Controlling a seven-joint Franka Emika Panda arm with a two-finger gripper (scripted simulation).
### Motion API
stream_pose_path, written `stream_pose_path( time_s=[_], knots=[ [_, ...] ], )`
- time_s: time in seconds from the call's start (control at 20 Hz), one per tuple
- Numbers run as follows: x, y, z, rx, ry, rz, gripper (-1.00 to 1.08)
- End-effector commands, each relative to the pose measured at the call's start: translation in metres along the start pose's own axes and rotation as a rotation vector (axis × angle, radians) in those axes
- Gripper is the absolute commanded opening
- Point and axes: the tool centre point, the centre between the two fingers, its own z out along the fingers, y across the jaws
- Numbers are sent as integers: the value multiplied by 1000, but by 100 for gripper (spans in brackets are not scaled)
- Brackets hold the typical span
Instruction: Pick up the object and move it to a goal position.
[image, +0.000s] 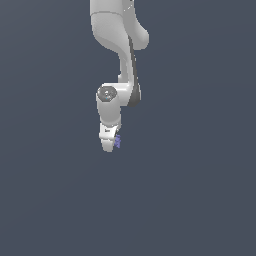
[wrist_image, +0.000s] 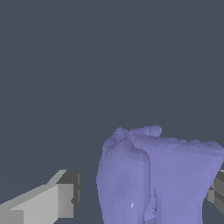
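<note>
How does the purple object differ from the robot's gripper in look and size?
Colour: the purple object is periwinkle, while the gripper is white. Size: in the exterior view the object is a tiny speck beside the gripper, which is far bigger. Shape: in the wrist view the object is lumpy and irregular, while the fingers are blocky with flat faces. They share a spot: the object sits between the fingers at the arm's tip.

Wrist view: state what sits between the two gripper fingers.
The purple object sits between the fingers, with a gap to that finger. The exterior view shows it only beside the gripper.
</note>
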Motion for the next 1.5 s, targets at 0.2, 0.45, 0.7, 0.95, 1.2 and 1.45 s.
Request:
stream_pose_path(
  time_s=[0.2,0.45,0.7,0.95,1.2,1.45],
  knots=[
    [0,1,1,-1,0,0,-100],
    [0,1,1,-1,0,0,-100],
    [1,1,-4,-3,0,0,-100],
    [4,0,-21,-3,0,0,-100],
    [10,0,-53,-2,-1,-1,-100],
    [18,-1,-97,-2,-1,-2,-100]
  ],
)
